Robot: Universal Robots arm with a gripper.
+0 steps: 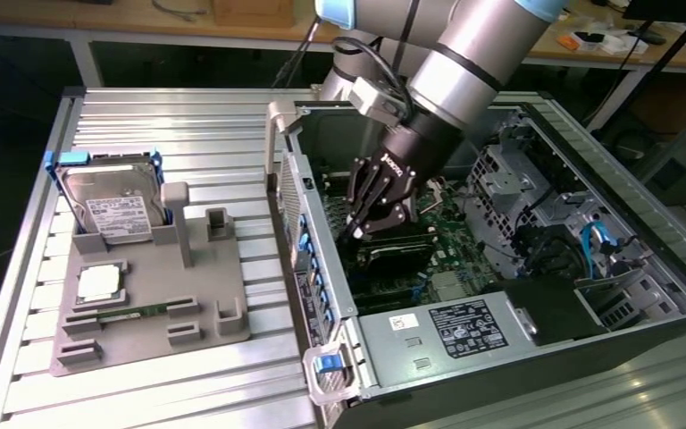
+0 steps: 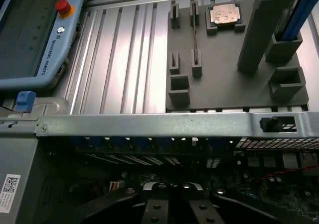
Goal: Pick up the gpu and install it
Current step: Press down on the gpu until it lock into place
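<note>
The claw (image 1: 364, 228) is clenched shut, reaching down inside the open computer case (image 1: 629, 223) over the motherboard (image 1: 439, 234), apparently to seat the gpu, which I cannot pick out among the dark parts beneath it.

Exterior view: bright, even light from above. Ribbed metal table (image 1: 200, 125) throws strong white glare, worst along its near edge and the strip by the gray holder tray (image 1: 140, 335). Inside of the computer case (image 1: 665, 295) sits in shade, the boards are dim and detail is muddy there. Arm (image 1: 463, 63) has soft highlights down its silver shell. Overall slightly soft, colours washed. Wrist view: table grooves blown out in streaks beside the pendant (image 2: 35, 35), case rail (image 2: 149, 124) evenly lit, everything below it drops to near black. Gripper (image 2: 172, 204) is dark and a bit blurred, lines bow slightly at the edges
</note>
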